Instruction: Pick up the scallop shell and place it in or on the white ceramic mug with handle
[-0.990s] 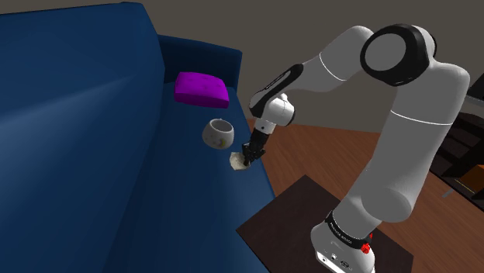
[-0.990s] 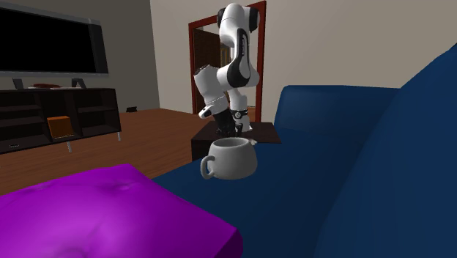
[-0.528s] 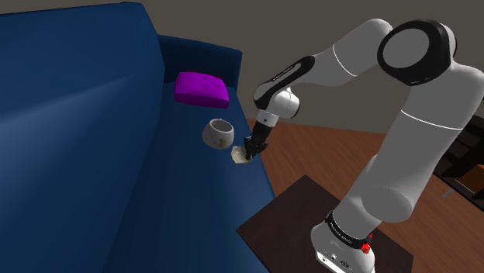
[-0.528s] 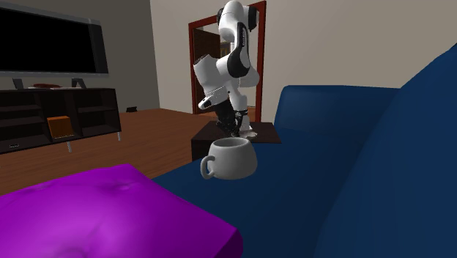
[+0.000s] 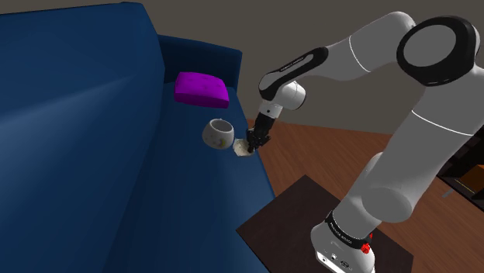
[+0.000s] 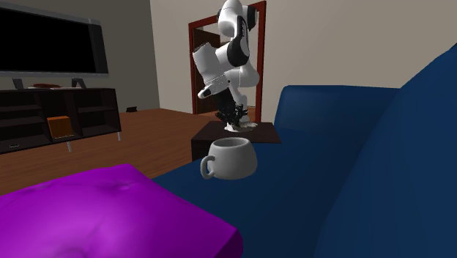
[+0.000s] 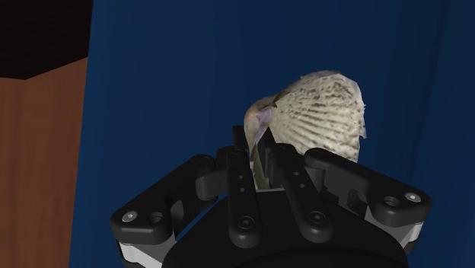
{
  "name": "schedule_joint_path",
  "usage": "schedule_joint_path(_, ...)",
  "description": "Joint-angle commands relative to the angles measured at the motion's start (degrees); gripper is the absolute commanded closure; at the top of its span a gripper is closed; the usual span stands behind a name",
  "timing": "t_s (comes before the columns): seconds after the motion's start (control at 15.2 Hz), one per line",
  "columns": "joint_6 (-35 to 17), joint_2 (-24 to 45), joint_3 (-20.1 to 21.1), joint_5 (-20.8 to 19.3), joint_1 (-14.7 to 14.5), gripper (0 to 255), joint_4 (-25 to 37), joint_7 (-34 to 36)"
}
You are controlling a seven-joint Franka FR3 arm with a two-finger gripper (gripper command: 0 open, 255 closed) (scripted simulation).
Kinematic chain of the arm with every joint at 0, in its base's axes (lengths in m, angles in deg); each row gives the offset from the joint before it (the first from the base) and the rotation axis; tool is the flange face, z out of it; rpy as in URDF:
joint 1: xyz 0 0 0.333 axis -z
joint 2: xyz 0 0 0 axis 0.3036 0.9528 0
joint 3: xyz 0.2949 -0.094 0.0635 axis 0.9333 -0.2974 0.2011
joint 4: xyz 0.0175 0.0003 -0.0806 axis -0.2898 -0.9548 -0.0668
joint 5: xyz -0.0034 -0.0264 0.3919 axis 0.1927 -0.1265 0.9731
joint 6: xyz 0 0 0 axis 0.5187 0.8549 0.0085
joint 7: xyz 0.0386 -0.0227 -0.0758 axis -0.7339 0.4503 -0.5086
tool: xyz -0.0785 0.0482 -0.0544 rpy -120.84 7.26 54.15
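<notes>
A pale ribbed scallop shell [image 7: 316, 114] is clamped between my black fingers; the gripper [image 7: 263, 156] is shut on its edge. In the shoulder view the gripper [image 5: 252, 144] holds the shell [image 5: 243, 149] a little above the blue sofa seat [image 5: 178, 202], just to the right of the white mug with a handle [image 5: 218, 133]. In the second exterior view the gripper [image 6: 233, 119] hangs behind and above the mug [image 6: 230, 157], with the shell [image 6: 234, 127] below it.
A purple cushion [image 5: 201, 89] lies on the seat beyond the mug, and fills the near corner [image 6: 102, 216] in the second exterior view. The sofa's front edge runs beside the gripper, with wooden floor [image 5: 326, 155] and my dark stand [image 5: 310, 225] below.
The gripper has lifted the shell off the seat and carried it up and toward the mug. The mug and cushion have stayed put.
</notes>
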Motion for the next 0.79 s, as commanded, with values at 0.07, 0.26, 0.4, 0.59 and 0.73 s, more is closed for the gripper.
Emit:
schedule_joint_path(0.07, 1.9, -1.9, -0.1, -1.4, 0.1, 255, 0.5, 1.6)
schedule_joint_path(0.26, 3.9, -3.7, -0.2, -2.7, 0.2, 255, 1.0, 3.1)
schedule_joint_path(0.4, 5.2, -4.9, -0.2, -3.5, 0.2, 255, 1.4, 4.1)
schedule_joint_path(0.59, 7.2, -6.5, -0.2, -4.6, 0.4, 255, 2.1, 5.4)
schedule_joint_path(0.73, 8.6, -7.6, -0.2, -5.2, 0.5, 255, 2.7, 6.3)
